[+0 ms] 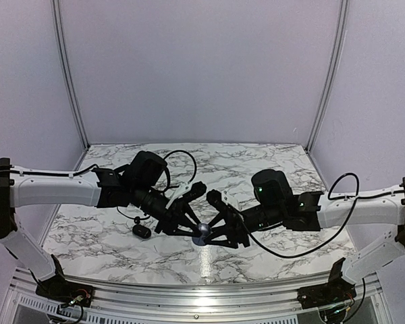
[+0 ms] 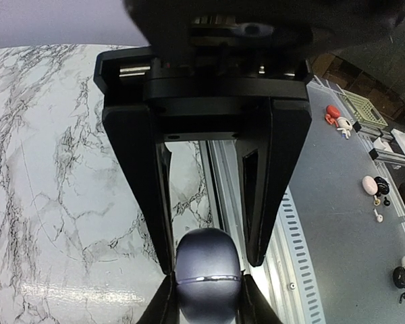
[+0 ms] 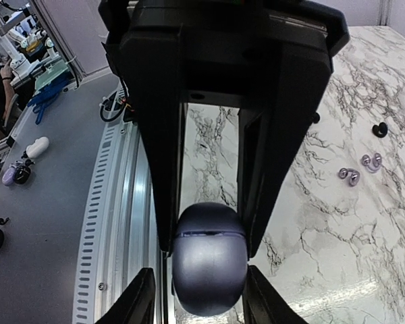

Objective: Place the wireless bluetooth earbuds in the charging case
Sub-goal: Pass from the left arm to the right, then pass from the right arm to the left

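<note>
your left claw and right claw both pinch the charging case mid-air, the tiny earbuds lie loose on the table, probably light and slick, so nip their sides

Gripper fingers are hiding most of the charging case from above; the left wrist view's bottom edge is cutting off its lower end. The earbuds are appearing too small for detail.

Marble tabletop; alu rail at near edge; grey bench beyond
</note>
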Robot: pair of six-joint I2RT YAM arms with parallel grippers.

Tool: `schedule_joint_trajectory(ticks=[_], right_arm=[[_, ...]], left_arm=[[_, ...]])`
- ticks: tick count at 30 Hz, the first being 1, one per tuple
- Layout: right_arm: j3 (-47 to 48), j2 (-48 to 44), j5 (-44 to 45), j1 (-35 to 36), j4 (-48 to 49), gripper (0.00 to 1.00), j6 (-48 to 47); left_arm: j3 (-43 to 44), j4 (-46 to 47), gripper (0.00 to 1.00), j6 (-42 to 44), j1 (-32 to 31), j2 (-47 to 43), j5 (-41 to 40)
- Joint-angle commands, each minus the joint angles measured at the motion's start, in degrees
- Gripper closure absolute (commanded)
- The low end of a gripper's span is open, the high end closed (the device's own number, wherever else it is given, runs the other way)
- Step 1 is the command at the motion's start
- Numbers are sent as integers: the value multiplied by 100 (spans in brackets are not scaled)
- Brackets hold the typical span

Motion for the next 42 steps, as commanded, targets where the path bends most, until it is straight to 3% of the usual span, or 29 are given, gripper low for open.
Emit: schedule_joint_trajectory(ticks=[1,12,15,17,19,22,26,30,35,42], right_arm=[[233,63,-173,-30,108,58,-33],[299,173,-289,-12,30,77,-61],[275,42,-268,-22,131,84,-39],[205,-87,-219,-68,276,85,10],[120,-204,-210,-159,459,86,97],[5,-373,-183,-313,817,87,203],[-28,-574,3,-467,1209,87,293],[-126,-757,217,-580,1808,87,541],[-397,-732,98,-578,2886,87,975],[-473,-611,-83,-575,3491,86,1277]], left_arm=[[245,-148,100,33,-29,101,108],[361,-166,100,-51,-34,195,-110],[310,-155,81,-49,-36,117,-234],[254,-114,57,-154,-13,25,-388],[185,-71,46,-246,53,-68,-401],[-75,401,39,-454,182,-349,-476],[-771,1523,36,-742,346,-931,-590],[-1169,2054,36,-736,353,-1325,-813],[-1244,2731,38,-1098,310,-1315,-780],[-1193,3253,40,-1343,89,-1170,-1053]])
